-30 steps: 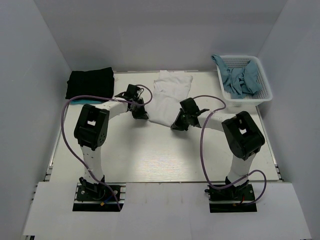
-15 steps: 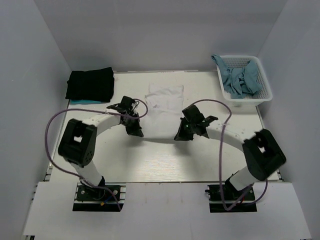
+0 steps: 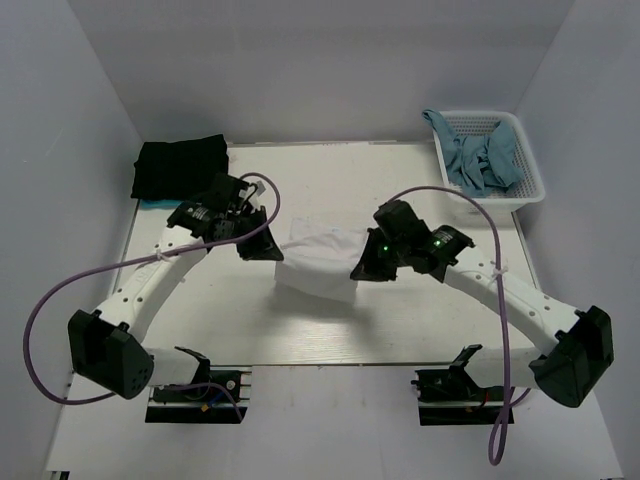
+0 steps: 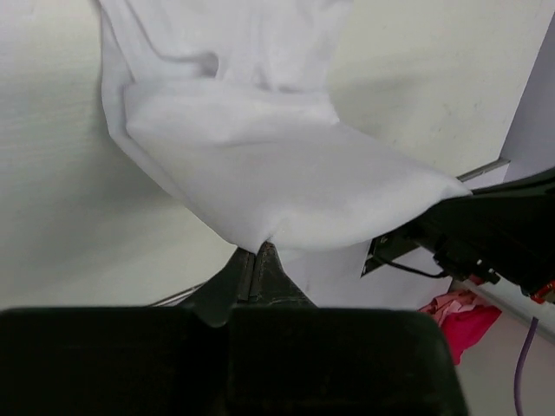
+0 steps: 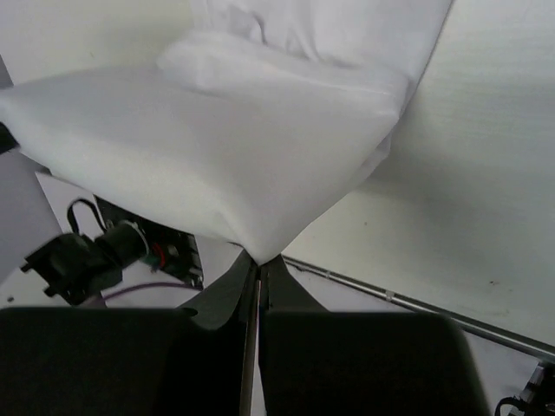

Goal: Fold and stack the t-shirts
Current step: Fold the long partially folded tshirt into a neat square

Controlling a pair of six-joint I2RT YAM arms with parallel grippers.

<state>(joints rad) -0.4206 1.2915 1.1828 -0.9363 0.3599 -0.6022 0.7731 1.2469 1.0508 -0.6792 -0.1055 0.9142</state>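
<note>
**Left pincer (image 4: 257, 253) and right pincer (image 5: 260, 262) each clamped on the white t-shirt (image 3: 318, 262)**

In both wrist views the fingers are pressed together on a pinch of white cloth at a corner of the doubled-over edge. From above, the left pincer grips the shirt's left end and the right pincer its right end. The cloth is stretched between them over the middle of the surface (image 3: 400, 325), and its far part trails onto the surface behind. The black t-shirt (image 3: 181, 167) lies folded at the far left corner, well apart from the white one. A white basket (image 3: 531, 180) at the far right holds a crumpled blue cloth (image 3: 478, 160).
</note>
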